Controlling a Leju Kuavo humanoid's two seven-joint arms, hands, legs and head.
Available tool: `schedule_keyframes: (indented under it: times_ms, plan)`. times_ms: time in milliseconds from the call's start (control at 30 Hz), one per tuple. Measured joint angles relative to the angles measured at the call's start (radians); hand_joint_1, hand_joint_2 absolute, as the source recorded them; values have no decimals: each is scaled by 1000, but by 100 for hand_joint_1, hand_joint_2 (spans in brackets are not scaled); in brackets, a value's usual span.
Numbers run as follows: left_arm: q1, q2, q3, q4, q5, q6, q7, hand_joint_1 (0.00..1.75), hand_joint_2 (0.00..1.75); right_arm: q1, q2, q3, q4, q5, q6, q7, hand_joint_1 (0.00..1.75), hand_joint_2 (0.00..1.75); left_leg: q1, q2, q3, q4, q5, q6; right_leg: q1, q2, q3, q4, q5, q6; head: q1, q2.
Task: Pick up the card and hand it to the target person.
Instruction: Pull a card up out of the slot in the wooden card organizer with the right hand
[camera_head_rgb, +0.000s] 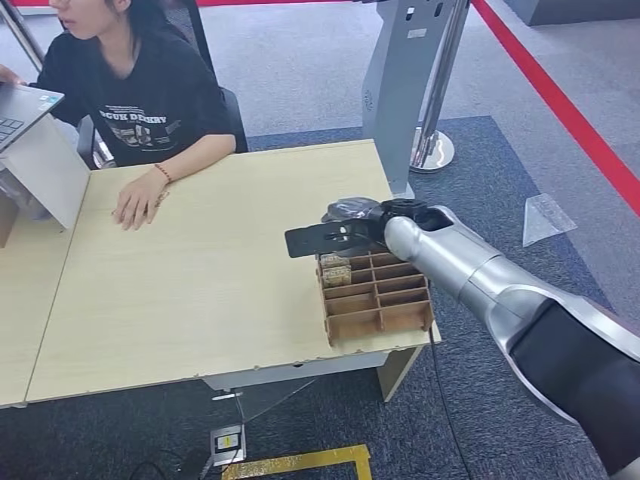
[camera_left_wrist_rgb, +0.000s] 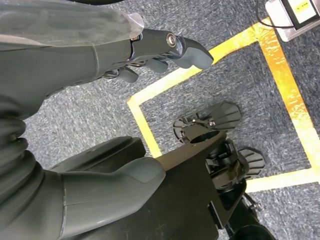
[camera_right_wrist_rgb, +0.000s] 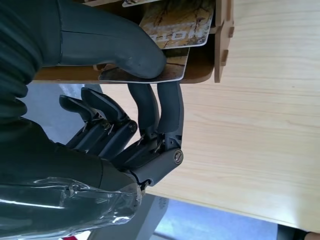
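The right hand (camera_right_wrist_rgb: 124, 100) reaches over the back corner of the wooden rack (camera_head_rgb: 376, 297), thumb and fingers pinching one card (camera_right_wrist_rgb: 151, 72) that sits in the rack's slot. A second card (camera_right_wrist_rgb: 177, 22) stands just in front of it. The left hand (camera_left_wrist_rgb: 151, 50) hangs over the carpet, fingers curled, holding nothing. One person (camera_head_rgb: 140, 95) sits across the table (camera_head_rgb: 196, 290).
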Motion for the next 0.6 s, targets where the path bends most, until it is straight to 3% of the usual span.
schedule_keyframes:
  times_ms: [333, 467, 600]
  plan:
    - [27, 6, 19, 0, 20, 12, -6, 0, 175, -216, -77, 55, -192, -180, 111, 153, 175, 175, -1, 0, -2, 1, 0, 1, -1, 0, -2, 2, -1, 0, 0, 0]
    - [33, 3, 23, 1, 25, 16, -9, 0, 175, -281, -116, 71, -250, -257, 71, 185, 175, 175, 0, -1, -2, 1, -1, 0, 0, -1, -2, 2, -1, 0, 0, 0]
    - [42, -1, 35, 1, 37, 23, -22, 0, 175, -312, -141, 87, -284, -223, -51, 195, 175, 175, 0, -2, -1, 1, 0, 1, 0, -2, -1, 0, -1, 0, 0, 0]
